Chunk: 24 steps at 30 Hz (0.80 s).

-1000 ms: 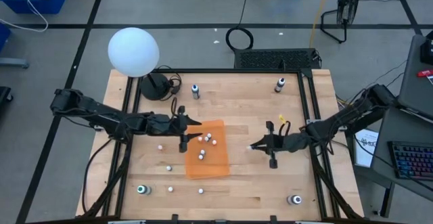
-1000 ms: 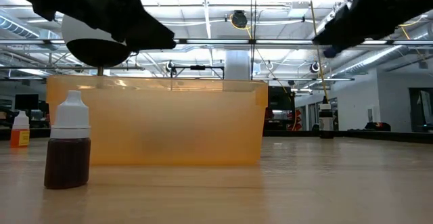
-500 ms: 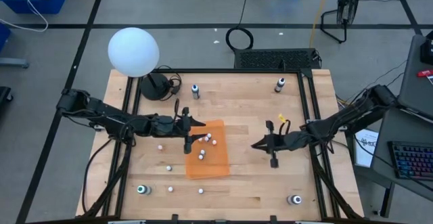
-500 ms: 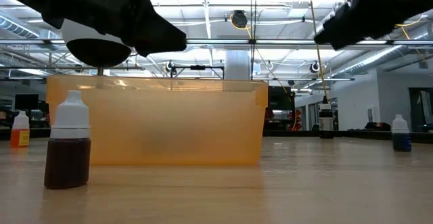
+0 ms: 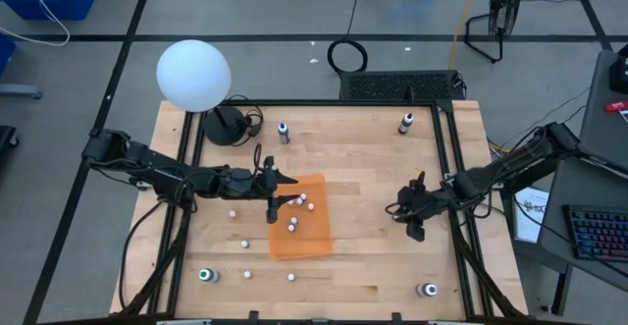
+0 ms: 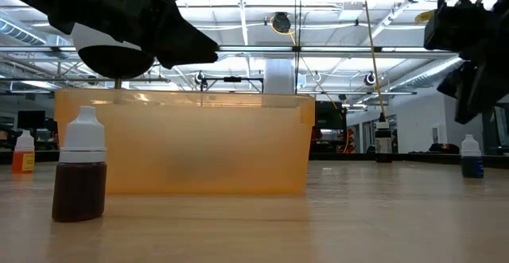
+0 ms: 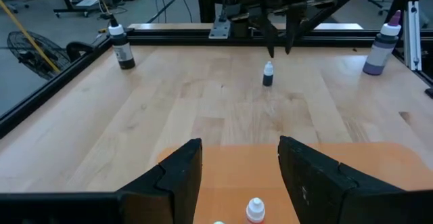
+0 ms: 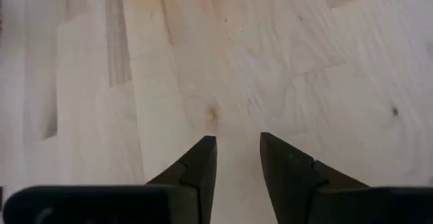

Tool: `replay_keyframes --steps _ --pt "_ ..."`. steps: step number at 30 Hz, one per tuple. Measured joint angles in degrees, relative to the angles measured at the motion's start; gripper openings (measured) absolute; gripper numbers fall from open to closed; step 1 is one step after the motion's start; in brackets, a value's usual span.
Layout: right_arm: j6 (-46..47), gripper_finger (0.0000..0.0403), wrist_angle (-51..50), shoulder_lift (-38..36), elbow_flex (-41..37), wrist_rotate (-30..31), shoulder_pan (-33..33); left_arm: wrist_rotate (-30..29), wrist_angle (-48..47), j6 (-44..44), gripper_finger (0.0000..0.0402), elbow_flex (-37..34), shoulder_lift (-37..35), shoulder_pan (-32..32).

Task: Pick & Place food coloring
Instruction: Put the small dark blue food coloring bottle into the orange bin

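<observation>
Low view: orange tray wall hides the bottles inside it.

Counts:
- Tray: one, orange.
- Small bottles in the tray: at least four white caps, bunched too tight for a firm number.
- Small bottles loose on the table: five. Four sat left of and in front of the tray, and one was over on the right side.
- By colour, low view only: one brown, one orange, one blue.
- Tall bottles: four, one near each table corner.
- Globe: one, white.
</observation>
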Motion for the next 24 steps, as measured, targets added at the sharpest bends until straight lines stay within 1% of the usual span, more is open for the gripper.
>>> replay_keyframes --steps 5,8,10,13,16,19,24 --pt "-0.7 0.0097 -1.03 0.84 1.34 -0.31 -0.31 -0.05 0.05 0.07 0.0198 0.0 -0.02 0.0" --pt "-1.39 0.0092 -8.1 1.66 4.4 0.03 -0.92 -0.06 0.08 0.1 0.0198 0.02 -0.02 0.0" --pt "-2.14 0.0092 -12.76 2.45 7.41 1.61 -1.93 -0.08 0.09 0.18 0.0198 0.02 -0.02 0.0" --pt "-3.03 0.0093 -16.65 4.06 11.86 3.05 -3.56 -0.08 0.07 0.25 0.0198 0.02 -0.02 0.0" --pt "-4.31 0.0092 -18.72 7.52 15.05 2.99 -4.54 -0.08 0.02 0.25 0.0198 0.02 -0.02 0.0" --pt "-5.9 0.0087 -21.2 12.77 16.65 2.61 -5.45 -0.09 -0.73 0.24 0.0198 0.02 -0.02 0.0" --pt "-8.3 0.0078 -24.46 21.13 18.5 -4.28 -7.57 -0.08 -1.25 0.21 0.0198 0.02 -0.02 0.0"
